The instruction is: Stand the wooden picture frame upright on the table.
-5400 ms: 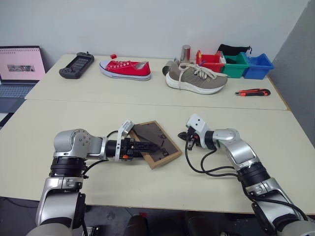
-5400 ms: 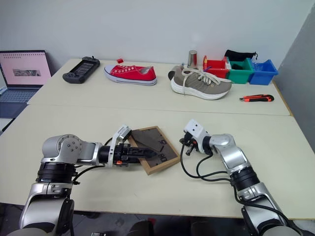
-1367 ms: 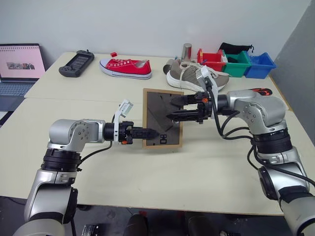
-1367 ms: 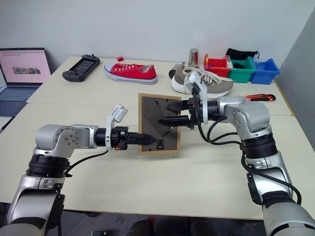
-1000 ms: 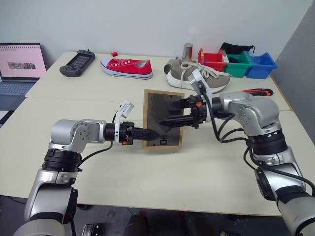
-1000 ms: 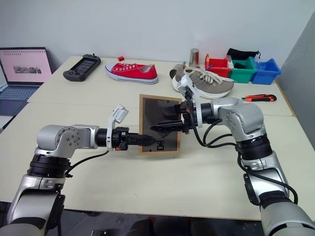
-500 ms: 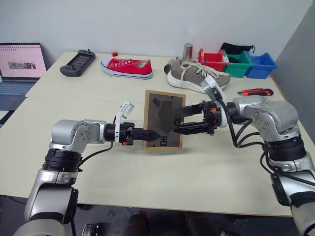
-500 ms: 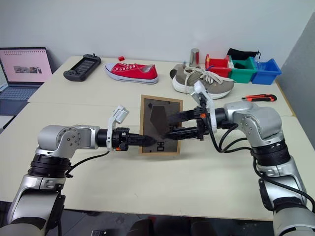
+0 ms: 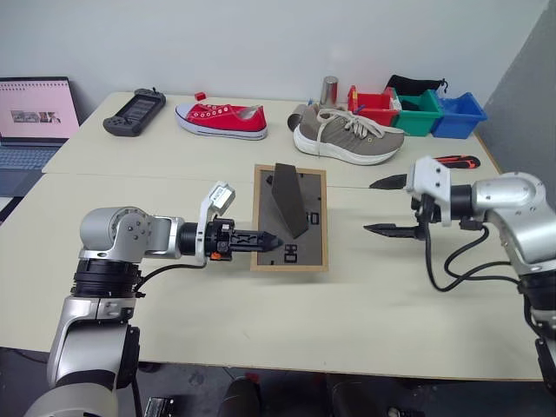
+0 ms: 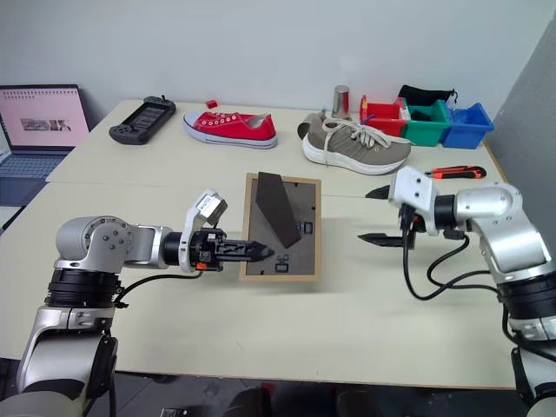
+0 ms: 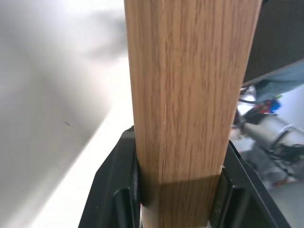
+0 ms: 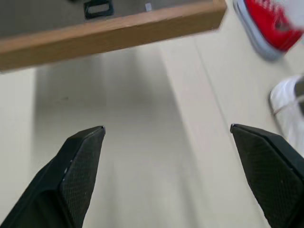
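Left gripper [image 9: 271, 240] clamps frame [image 9: 290, 219] side edge, steadying it mid-table [image 9: 261, 330], leg swung out for standing. Right gripper [image 9: 389, 206] spread wide, empty, toward table's right edge.

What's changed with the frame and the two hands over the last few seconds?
The wooden picture frame was lifted from lying flat, back side up, to upright. The right hand worked at its dark back, swung the easel leg out, then let go and drew away to the right, fingers wide open. The left hand stays clamped on the frame's left edge. The shoes, bins and laptop stayed put.
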